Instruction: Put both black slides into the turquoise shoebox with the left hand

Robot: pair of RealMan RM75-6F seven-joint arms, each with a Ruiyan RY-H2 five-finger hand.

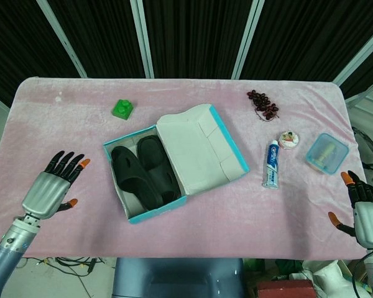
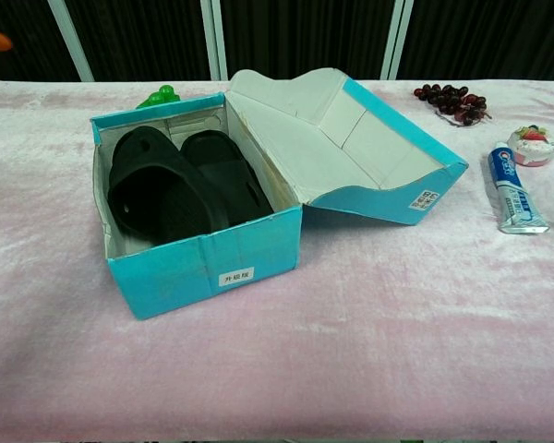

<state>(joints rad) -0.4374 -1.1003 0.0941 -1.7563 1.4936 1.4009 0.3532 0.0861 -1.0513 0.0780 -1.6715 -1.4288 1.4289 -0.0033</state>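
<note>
Both black rubber slides [image 1: 143, 171] lie side by side inside the turquoise cardboard shoebox [image 1: 154, 212], which sits on the pink fleece-covered table [image 1: 62, 136] with its white-lined lid [image 1: 199, 149] flung open and resting on the cloth to one side; in the chest view the pair fills the box floor, one slide overlapping the edge of the other, and a small white label shows on the box's near wall. The left hand [image 1: 51, 184], silver-backed with black fingers and orange tips, hovers over the table's near left part, well apart from the box, fingers spread and holding nothing. The right hand [image 1: 360, 208] shows at the table's near right corner, its fingers likewise apart and empty. A green toy brick [image 1: 122, 109] sits beyond the box, a bunch of dark grapes [image 1: 263, 104] lies toward the far right, and a blue-and-white toothpaste tube [image 1: 271, 164] lies just beside a small round toy cake, with a translucent blue lidded container [image 1: 326, 152] near the right edge
</note>
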